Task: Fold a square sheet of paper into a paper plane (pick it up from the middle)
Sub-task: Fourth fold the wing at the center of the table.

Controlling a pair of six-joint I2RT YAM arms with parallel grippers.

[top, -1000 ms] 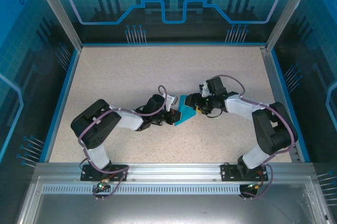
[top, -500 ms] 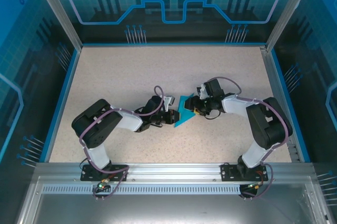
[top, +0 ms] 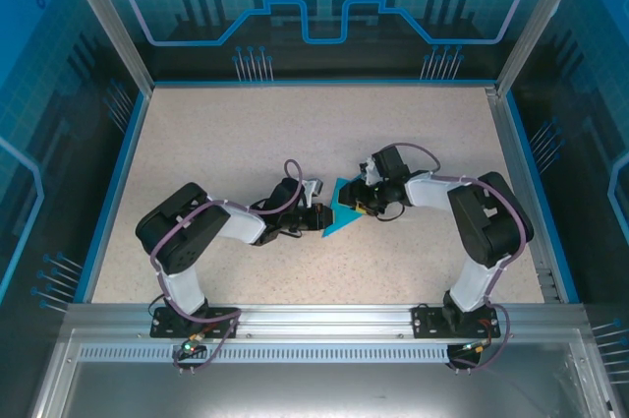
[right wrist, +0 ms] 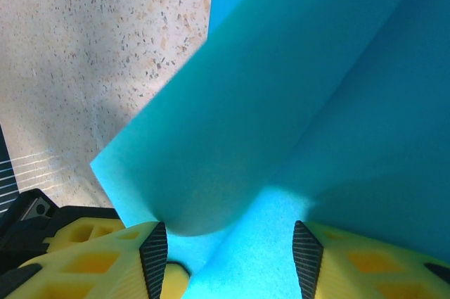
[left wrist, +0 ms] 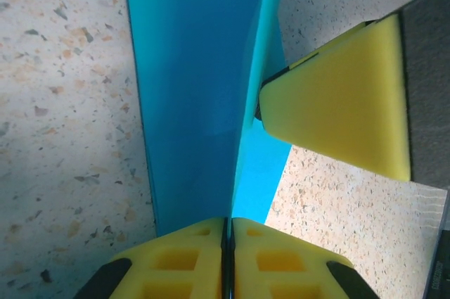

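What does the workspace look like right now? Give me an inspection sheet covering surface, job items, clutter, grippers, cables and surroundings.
Surface: speckled beige tabletop, no spills seen.
Job's things: folded cyan-blue paper, creased, at the table's middle between both grippers.
Clutter: nothing seen.
Grippers: left gripper shut on the paper's crease; right gripper open, a paper flap curling between its fingers.
Cables: purple-grey cables looped along both arms, apart from the paper.
Surroundings: blue printed enclosure walls; aluminium rail at the near edge.
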